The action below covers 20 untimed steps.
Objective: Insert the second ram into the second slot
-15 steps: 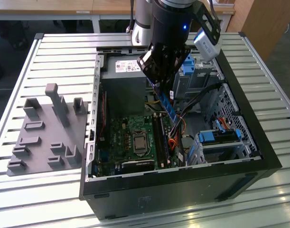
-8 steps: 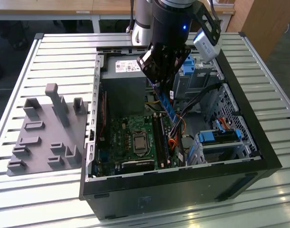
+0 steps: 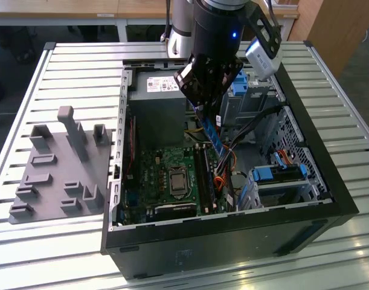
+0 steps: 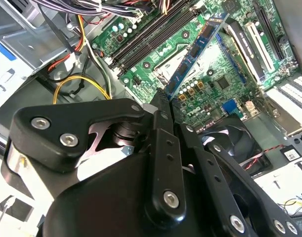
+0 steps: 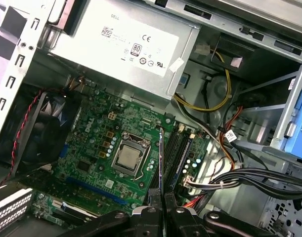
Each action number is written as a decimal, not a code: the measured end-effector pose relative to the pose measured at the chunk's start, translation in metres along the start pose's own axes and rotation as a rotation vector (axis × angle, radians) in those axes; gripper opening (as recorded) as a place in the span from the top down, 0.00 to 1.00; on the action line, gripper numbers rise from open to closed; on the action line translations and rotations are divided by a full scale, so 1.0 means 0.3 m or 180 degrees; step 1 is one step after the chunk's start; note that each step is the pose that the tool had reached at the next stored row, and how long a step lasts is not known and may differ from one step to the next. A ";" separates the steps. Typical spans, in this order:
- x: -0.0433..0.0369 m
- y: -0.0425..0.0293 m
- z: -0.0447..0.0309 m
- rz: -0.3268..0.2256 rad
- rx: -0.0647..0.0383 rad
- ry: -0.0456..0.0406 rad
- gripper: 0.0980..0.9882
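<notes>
- Gripper [image 3: 209, 116] inside open PC case [image 3: 232, 235]. Jaws pinched on upper end of second ram [image 3: 214, 138].
- Blue stick hangs tilted, lower end over DIMM slots [image 3: 202, 172] on mobo [image 3: 142, 175].
- First wrist view: ram seen edge-on, at an angle to slot rows, beside CPU socket [image 5: 127, 157].
- Lower edge appears clear of slot; contact not certain.
- Clearance: PSU [image 3: 154, 84] wall behind stick. Cable bundle [image 3: 244, 130] close on exterior view's right. Open room over board on exterior view's left.
</notes>
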<state>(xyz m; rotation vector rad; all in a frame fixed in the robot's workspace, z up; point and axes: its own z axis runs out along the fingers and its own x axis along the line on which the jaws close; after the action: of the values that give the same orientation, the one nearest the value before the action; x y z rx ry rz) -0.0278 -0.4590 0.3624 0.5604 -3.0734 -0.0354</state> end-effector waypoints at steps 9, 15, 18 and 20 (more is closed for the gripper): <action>0.000 0.000 0.000 0.0120 -0.0002 -0.0003 0.96; 0.000 0.000 0.001 0.0163 -0.0002 -0.0004 0.96; 0.000 0.000 0.003 0.0164 -0.0002 -0.0004 0.96; 0.000 0.000 0.004 0.0164 -0.0002 -0.0004 0.96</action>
<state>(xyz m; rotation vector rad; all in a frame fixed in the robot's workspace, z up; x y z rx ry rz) -0.0278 -0.4590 0.3612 0.4809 -3.0875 -0.0362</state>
